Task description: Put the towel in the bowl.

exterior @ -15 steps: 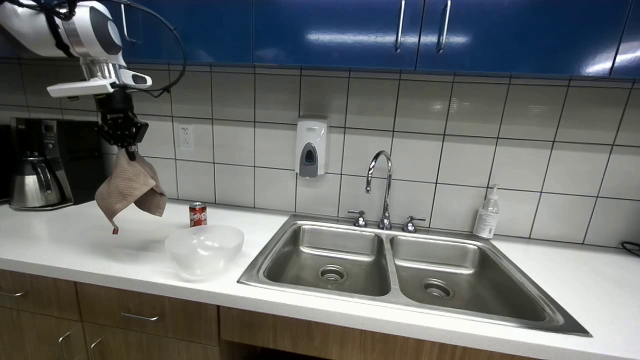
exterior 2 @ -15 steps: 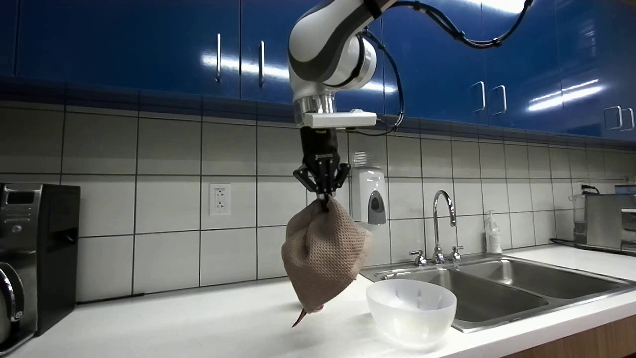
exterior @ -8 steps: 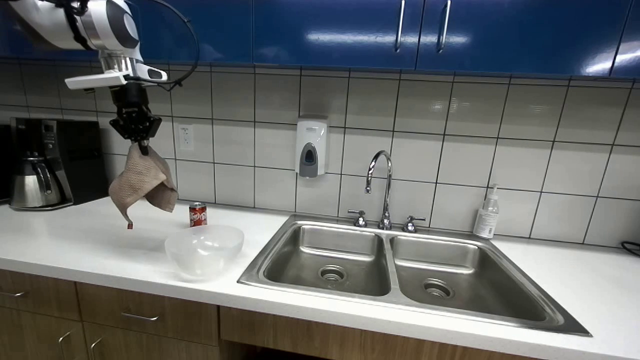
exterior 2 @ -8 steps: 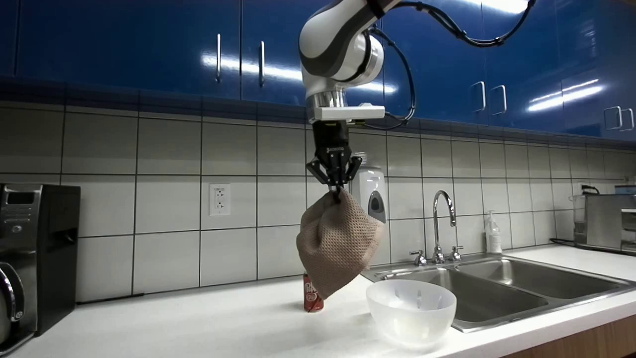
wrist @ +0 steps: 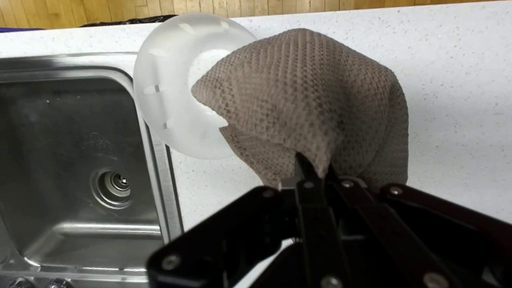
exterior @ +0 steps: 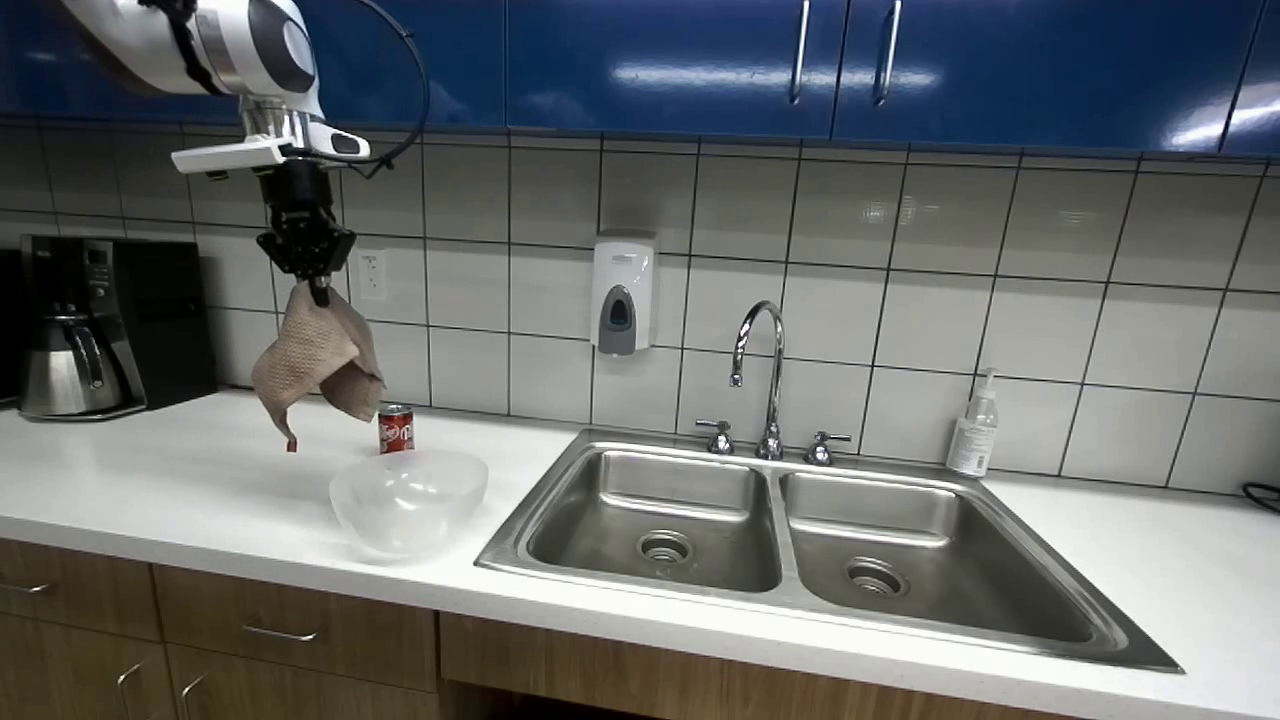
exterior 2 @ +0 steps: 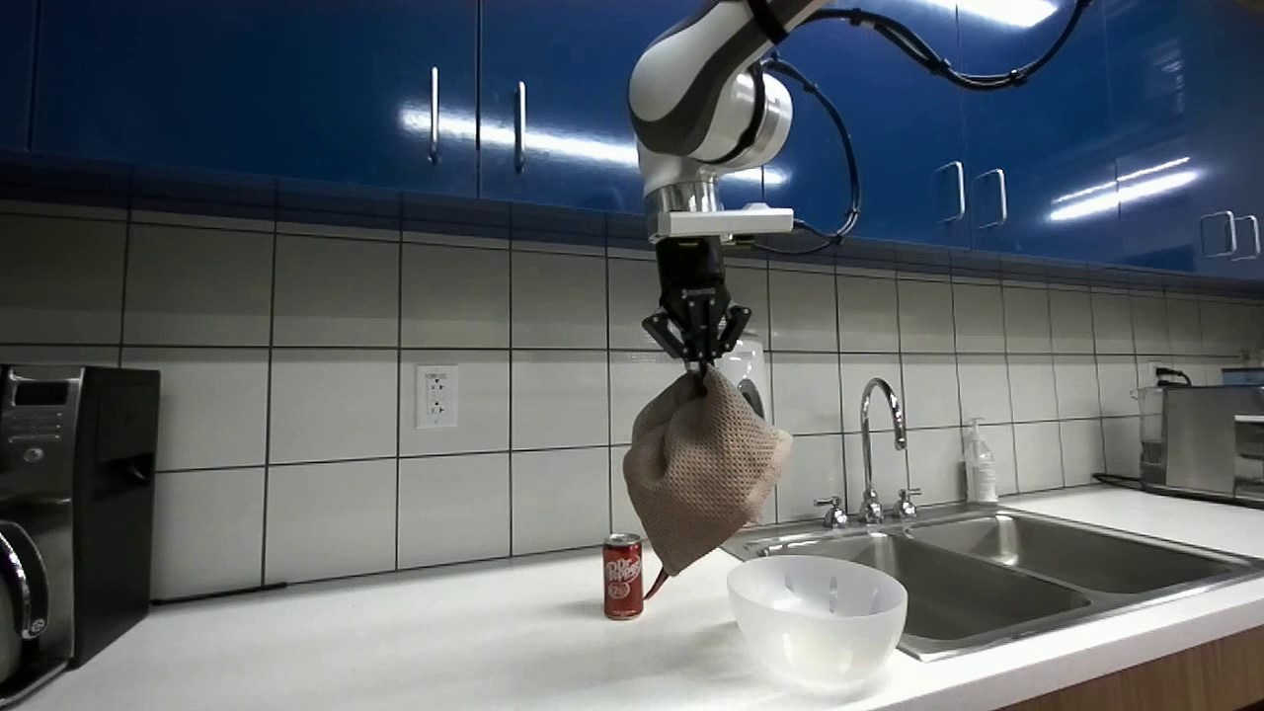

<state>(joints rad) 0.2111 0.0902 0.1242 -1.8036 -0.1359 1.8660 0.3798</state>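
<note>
Towel [exterior 2: 703,484]: dangling under claw [exterior 2: 702,380]
Claw: pinching towel's top bit
Bowl [exterior 2: 818,642]: lower down, kinda off to claw's side

Blue cabinets [exterior: 660,40] over tiled wall [exterior: 830,320]; plank floor [wrist: 272,7].

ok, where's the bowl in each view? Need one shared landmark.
In an exterior view: bowl left of centre, lower half.
In an exterior view: bowl right of centre, near the bottom edge.
Wrist view: bowl upper left of centre, partly hidden by the towel.
Shared landmark: sink, right of the bowl in both exterior views, left of it in the wrist view.
</note>
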